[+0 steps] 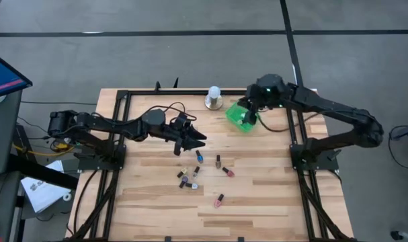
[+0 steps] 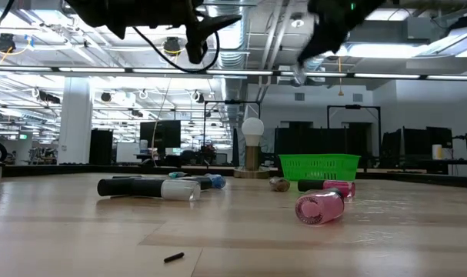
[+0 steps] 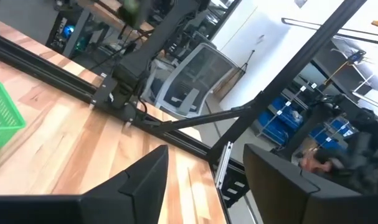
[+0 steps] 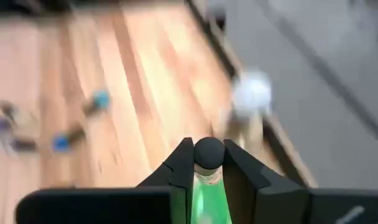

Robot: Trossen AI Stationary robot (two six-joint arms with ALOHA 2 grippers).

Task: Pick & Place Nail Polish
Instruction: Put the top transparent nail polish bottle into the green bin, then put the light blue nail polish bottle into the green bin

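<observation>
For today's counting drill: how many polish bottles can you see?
Roughly 9: seven clustered mid-table, including a blue one, one nearer the front, one in the right end effector; the basket may hide more.

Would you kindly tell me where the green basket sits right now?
In the high view, the green basket sits at the table's far right, beside the white-domed lamp, under the right pincer.
</observation>
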